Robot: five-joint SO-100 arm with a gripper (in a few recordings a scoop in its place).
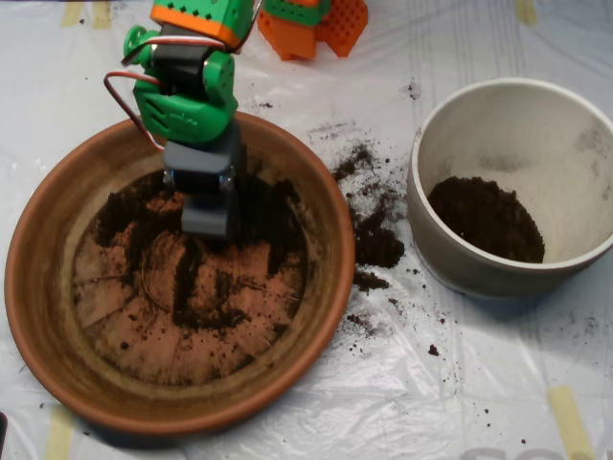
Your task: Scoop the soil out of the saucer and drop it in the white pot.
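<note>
On the left half of the table, overhead view:

Saucer (pixel 43 316): large round terracotta dish with a thick rim, lying toward the left edge and lower-left corner of the table. Its flat base shows radial ridges.

Saucer contents: soil (pixel 206 311) in dark smears and loose clumps, thickest across the upper part of the base and in a band near the middle. Much of the lower base is bare clay with only scattered crumbs.

White pot (pixel 450 259): round off-white pot near the right edge of the table, well apart from the saucer, upright, mouth facing the camera.

White pot contents: a dark mound of soil lying against the lower left of its inside. The remaining inside wall and floor are pale and speckled.

Spilled soil (pixel 374 240): clumps and fine crumbs on the table between saucer and pot, densest just beside the saucer's right rim, with stray specks further toward the bottom edge.

Scoop (pixel 209 209): grey, at the end of the green arm (pixel 182 101), lowered inside the upper part of the saucer and in or just above the soil there. Whether its two halves are apart or together cannot be told from above.

Arm wiring: red and white wire (pixel 120 96) looping off the arm's left side.

Orange part (pixel 316 29): at the top edge of the table.

Table (pixel 498 402): covered in creased clear plastic sheet, with yellowish tape strips (pixel 567 417) near the bottom edge.
</note>
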